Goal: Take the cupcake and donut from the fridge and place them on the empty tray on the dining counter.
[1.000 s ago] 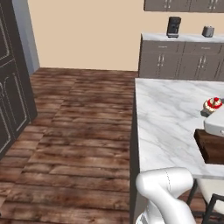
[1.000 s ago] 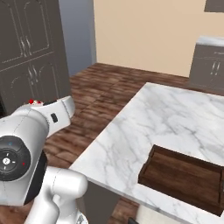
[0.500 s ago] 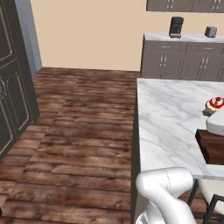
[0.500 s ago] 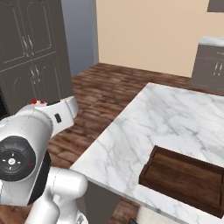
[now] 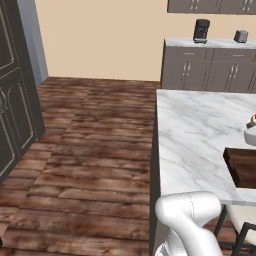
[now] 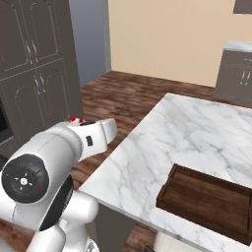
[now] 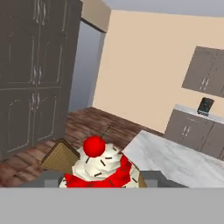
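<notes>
In the hand view my gripper [image 7: 103, 183] is shut on the cupcake [image 7: 101, 166], which has red sauce, pale sprinkled frosting and a red cherry. Its cherry [image 6: 74, 119] also peeks out behind my forearm in the right base view, left of the dining counter [image 6: 162, 142]. The dark wooden tray [image 6: 206, 202] lies on the white marble top near its front edge, to the right of my hand, and its left end [image 5: 242, 165] shows in the left base view. The grey fridge [image 6: 88, 34] stands beside the dark cabinets. The donut is out of view.
Tall dark panelled cabinets [image 5: 15, 100] line the left side across a wooden floor [image 5: 95, 150]. Grey wall cabinets [image 5: 210, 70] with a coffee machine [image 5: 201, 30] stand at the back. My white hand holds the cupcake in the air at the right edge.
Both base views have shifted slightly, so the camera has moved a little. The cupcake stays in my grip and the tray has not moved on the counter.
</notes>
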Tool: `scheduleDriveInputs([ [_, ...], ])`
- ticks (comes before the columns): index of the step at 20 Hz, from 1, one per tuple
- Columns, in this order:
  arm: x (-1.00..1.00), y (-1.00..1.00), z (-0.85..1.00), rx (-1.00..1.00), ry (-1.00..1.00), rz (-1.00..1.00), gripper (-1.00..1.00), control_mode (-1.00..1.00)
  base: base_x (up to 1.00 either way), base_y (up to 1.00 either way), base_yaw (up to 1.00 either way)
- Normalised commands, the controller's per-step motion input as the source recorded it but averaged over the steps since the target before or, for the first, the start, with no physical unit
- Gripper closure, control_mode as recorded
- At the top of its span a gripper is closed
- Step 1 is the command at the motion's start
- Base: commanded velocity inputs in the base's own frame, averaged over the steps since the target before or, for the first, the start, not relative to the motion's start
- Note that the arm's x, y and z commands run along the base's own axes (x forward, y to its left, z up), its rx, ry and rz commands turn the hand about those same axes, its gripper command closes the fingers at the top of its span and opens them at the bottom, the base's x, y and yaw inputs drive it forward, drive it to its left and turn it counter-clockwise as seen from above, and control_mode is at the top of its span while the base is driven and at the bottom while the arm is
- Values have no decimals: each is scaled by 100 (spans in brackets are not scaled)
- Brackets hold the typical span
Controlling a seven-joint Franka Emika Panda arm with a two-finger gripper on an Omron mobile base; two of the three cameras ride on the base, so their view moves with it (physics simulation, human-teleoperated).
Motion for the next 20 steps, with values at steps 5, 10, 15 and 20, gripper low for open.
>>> scheduleDriveInputs([
  [5, 0, -78, -35, 0, 0, -28, 100, -100, 0, 0, 0],
  [10, 0, -93, -5, 2, 2, -19, 100, -100, 0, 0, 0],
  [15, 18, -82, -16, 4, 0, -4, 100, -100, 0, 0, 0],
  [20, 43, -60, -32, 10, 0, 8, 100, -100, 0, 0, 0],
])
